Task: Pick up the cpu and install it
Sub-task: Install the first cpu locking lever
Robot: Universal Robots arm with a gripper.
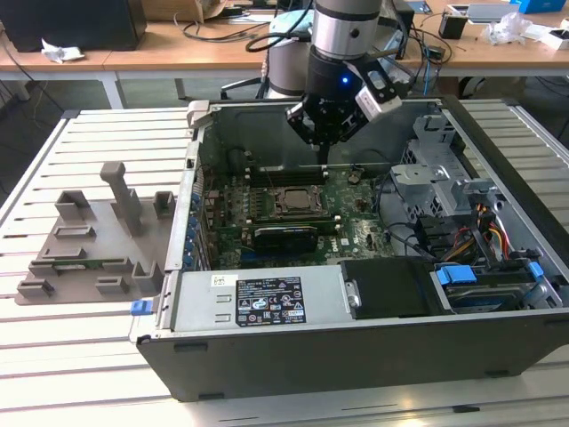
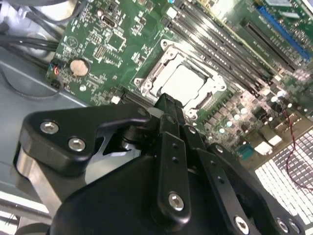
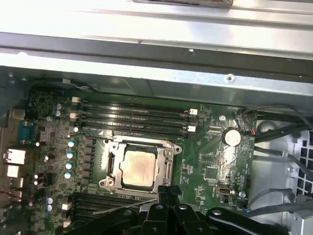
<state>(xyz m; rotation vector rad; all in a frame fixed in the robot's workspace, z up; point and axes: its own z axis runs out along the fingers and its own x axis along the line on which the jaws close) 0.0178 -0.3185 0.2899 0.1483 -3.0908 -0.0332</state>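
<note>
Silvery cpu [image 3: 140, 168] sits in its socket frame [image 3: 141, 166]; the claw [image 2: 168, 105] hovers above, pressed together.

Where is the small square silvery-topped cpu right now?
The cpu sits inside the metal-edged socket frame on the green motherboard, beside the memory slots in both wrist views; the gripper is above it.

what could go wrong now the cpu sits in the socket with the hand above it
1. The cpu lies in the socket with the frame down around it; if nothing clamps it, a nudge might shift it.
2. The hand hangs close over the board; a low sideways move could strike the memory slots.
3. Cables run beside the board and could snag the arm.
</note>
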